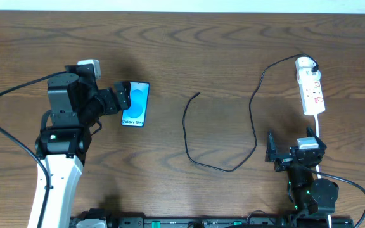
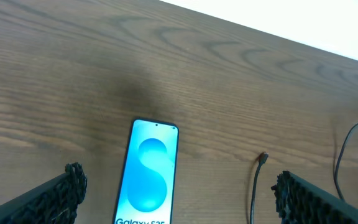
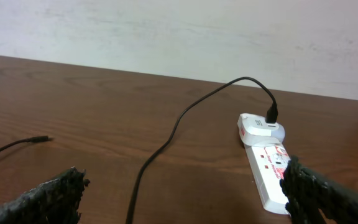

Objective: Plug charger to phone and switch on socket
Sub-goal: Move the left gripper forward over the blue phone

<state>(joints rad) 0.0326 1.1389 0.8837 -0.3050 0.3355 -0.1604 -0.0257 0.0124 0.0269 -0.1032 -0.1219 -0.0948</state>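
Observation:
The phone [image 1: 135, 104] lies flat on the table, its blue screen showing "Galaxy S25"; it also shows in the left wrist view [image 2: 149, 174]. My left gripper [image 1: 118, 98] is open just left of the phone, its fingers [image 2: 179, 193] spread high above the table. The black charger cable [image 1: 252, 107] runs from an adapter in the white socket strip [image 1: 311, 88] and loops to its free plug tip [image 1: 198, 94], seen also in the left wrist view [image 2: 263, 157]. My right gripper [image 1: 290, 152] is open and empty, near the strip [image 3: 269, 171] and cable [image 3: 166, 140].
The strip's white cord [image 1: 317, 125] runs down toward the right arm's base. A pale wall [image 3: 179, 31] lies beyond the table's far edge. The left arm's black cable [image 1: 5, 133] loops at the left side.

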